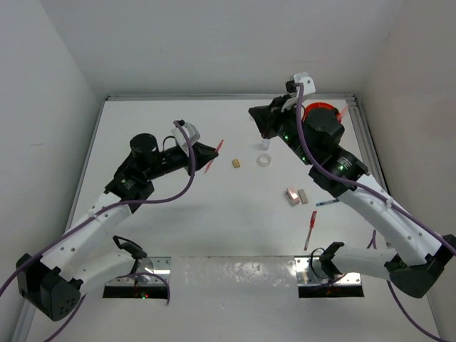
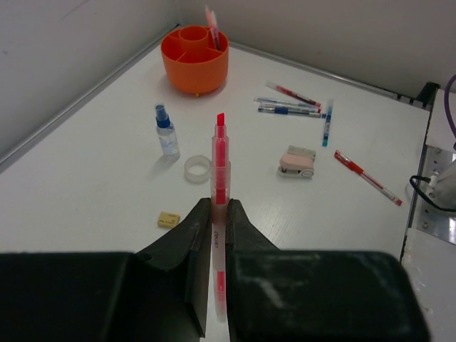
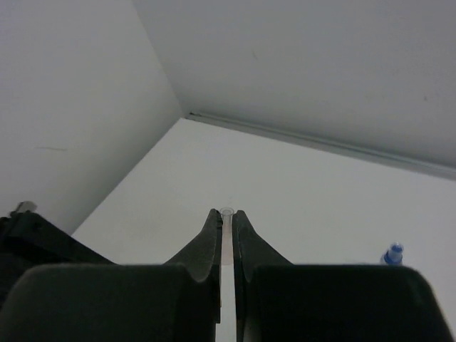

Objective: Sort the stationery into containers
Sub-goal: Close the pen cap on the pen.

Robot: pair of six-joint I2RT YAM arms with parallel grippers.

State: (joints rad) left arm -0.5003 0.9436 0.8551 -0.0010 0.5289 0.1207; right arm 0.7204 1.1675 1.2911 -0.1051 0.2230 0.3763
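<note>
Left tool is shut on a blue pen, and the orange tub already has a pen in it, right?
Not blue: the left wrist view shows the left tool shut on a red pen. The orange tub does already hold a standing pen.

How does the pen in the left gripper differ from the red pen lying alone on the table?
The held pen is clamped in the left gripper; the red pen lies flat on the table, untouched. The held pen looks thicker and pinker; the red pen is slimmer. Both are reddish.
</note>
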